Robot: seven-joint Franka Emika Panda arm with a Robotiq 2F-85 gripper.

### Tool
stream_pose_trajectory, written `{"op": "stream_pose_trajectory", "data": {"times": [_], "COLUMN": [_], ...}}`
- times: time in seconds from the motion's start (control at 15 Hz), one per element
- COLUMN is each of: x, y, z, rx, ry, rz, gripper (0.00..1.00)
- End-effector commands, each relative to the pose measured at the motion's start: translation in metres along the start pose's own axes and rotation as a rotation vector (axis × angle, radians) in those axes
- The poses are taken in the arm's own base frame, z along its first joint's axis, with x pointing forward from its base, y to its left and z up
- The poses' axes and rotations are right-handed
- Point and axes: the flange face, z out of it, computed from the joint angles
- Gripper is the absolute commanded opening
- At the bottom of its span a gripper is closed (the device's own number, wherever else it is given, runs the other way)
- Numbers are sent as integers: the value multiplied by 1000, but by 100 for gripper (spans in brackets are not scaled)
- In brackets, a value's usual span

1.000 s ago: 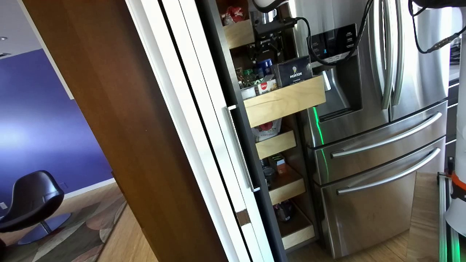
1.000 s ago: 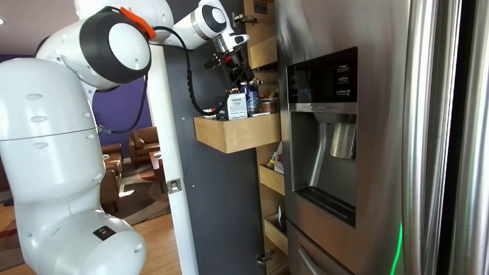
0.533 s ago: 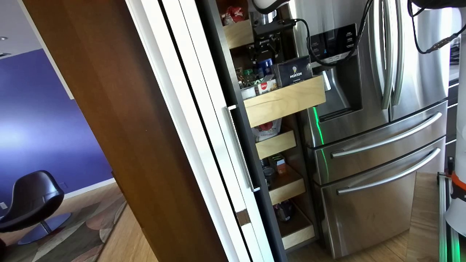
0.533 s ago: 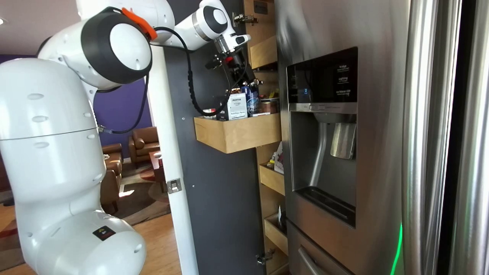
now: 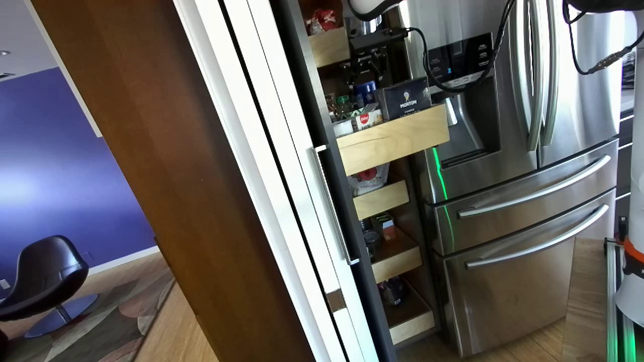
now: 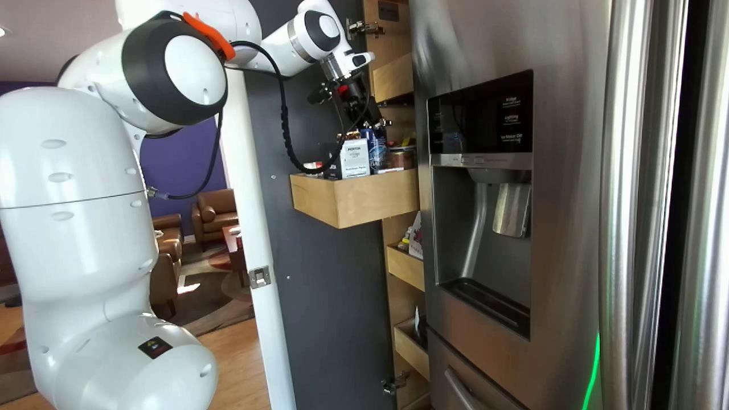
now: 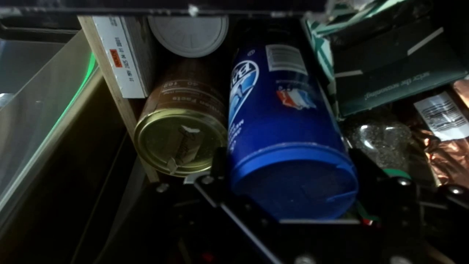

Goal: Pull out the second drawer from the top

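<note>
Claw (image 7: 288, 161): clamped on blue can (image 7: 282, 110), right of centre, wrist view; "BA" legible. Drawer (image 5: 392, 142), second from top: extended, near centre, both exterior views; box (image 5: 406, 98) inside marked "MORTON". Green carton (image 7: 395, 79), wrist view, upper right: "seize the seasoning".

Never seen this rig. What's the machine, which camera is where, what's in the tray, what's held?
It's a single white robot arm ending in a black gripper. Two pictures come from cameras standing outside the robot; the close-up comes from a camera on its wrist. The arm reaches to a pantry cupboard beside a steel fridge. A pale wooden tray stands pulled out there, carrying, among other things, a dark Morton box, a brown can and a blue canister. The gripper's jaws sit either side of the canister and look closed on it.
</note>
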Motion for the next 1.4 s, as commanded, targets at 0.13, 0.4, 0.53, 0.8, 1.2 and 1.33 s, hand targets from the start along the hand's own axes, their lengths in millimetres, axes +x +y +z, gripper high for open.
{"op": "stream_pose_trajectory", "data": {"times": [0.13, 0.4, 0.53, 0.8, 1.2, 1.33], "x": [-2, -2, -2, -2, -13, -25], "y": [3, 3, 3, 3, 8, 14], "z": [-2, -7, -7, -6, -22, -39], "rx": [17, 22, 21, 18, 7, 18], "ry": [4, 9, 6, 5, -77, -153], "rz": [21, 21, 21, 16, 10, -9], "gripper": [55, 55, 55, 55, 100, 100]}}
